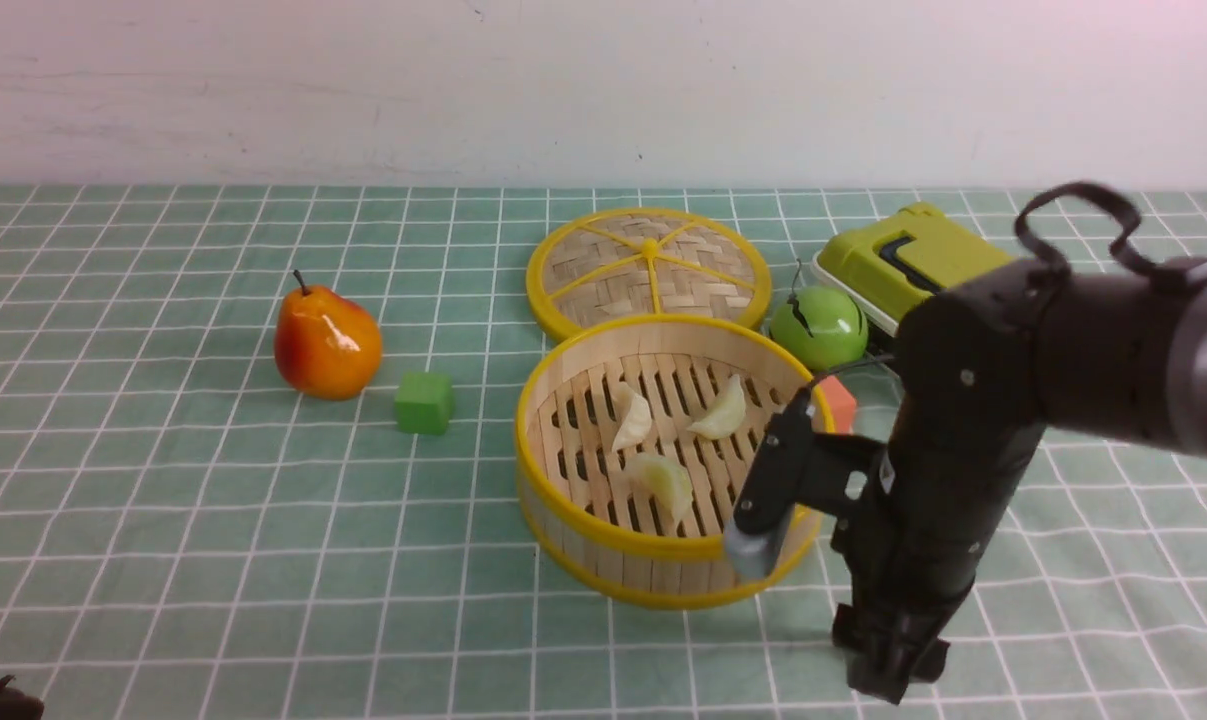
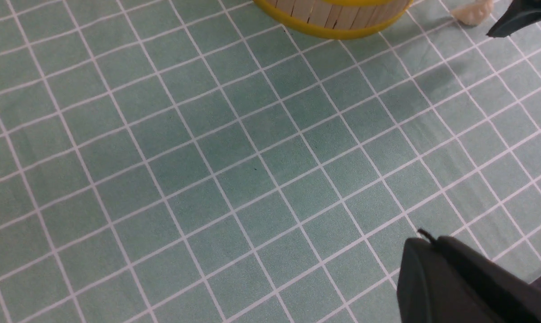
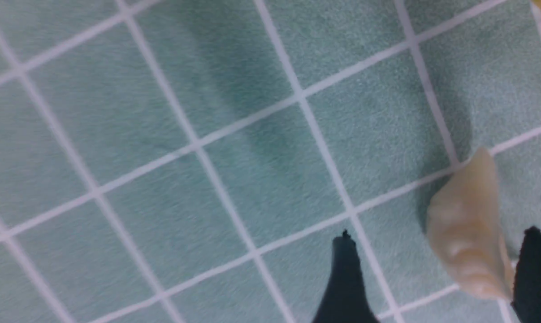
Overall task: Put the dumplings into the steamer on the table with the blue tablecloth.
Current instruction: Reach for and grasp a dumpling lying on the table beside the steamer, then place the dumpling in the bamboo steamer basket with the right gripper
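Apparently wide open, right claw.

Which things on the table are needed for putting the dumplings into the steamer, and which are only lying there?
Needed:
- steamer
- three dumplings inside it
- one dumpling on the cloth
- tablecloth

Only lying there:
- orange pear
- green block
- woven lid
- green fruit
- orange block, partly hidden
- green box

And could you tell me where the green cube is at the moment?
In the front view, the green cube sits on the checked cloth, left of the bamboo steamer, nearest the orange pear.
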Robot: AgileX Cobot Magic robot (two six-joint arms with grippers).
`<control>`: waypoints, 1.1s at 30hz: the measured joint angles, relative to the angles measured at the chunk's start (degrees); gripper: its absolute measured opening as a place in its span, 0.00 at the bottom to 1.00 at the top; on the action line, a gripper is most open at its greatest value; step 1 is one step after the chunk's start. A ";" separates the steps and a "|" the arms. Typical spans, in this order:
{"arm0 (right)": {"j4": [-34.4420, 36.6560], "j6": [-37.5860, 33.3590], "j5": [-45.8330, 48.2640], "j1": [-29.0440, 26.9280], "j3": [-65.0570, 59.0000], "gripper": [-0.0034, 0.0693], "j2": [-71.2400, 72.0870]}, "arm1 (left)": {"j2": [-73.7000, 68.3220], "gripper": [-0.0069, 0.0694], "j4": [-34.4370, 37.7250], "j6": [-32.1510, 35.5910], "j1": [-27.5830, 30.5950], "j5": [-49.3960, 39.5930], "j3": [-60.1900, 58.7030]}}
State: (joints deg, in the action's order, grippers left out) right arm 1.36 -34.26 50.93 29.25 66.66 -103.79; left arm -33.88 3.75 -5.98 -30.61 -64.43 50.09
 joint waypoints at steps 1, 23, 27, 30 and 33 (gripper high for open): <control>-0.24 0.00 0.00 0.00 -0.07 0.69 0.00 | 0.00 0.07 0.07 0.00 0.00 0.00 0.00; -1.36 28.88 4.16 1.68 22.80 0.32 -1.09 | 0.00 0.09 2.57 -0.03 0.00 0.06 0.00; -1.36 36.30 -0.51 1.68 27.78 0.32 -8.09 | 0.00 0.09 2.40 0.03 0.00 0.21 -0.40; -1.79 38.78 -2.38 1.68 28.30 0.32 -12.64 | 0.00 0.09 1.40 0.09 0.00 0.68 -2.42; -3.74 41.74 -3.86 1.68 28.30 0.32 -16.06 | 0.00 0.09 0.06 0.09 0.00 2.09 -5.80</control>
State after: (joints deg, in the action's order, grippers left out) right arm -2.38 7.48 47.08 30.93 94.96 -119.84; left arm -33.88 3.82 -5.89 -30.61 -62.34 44.29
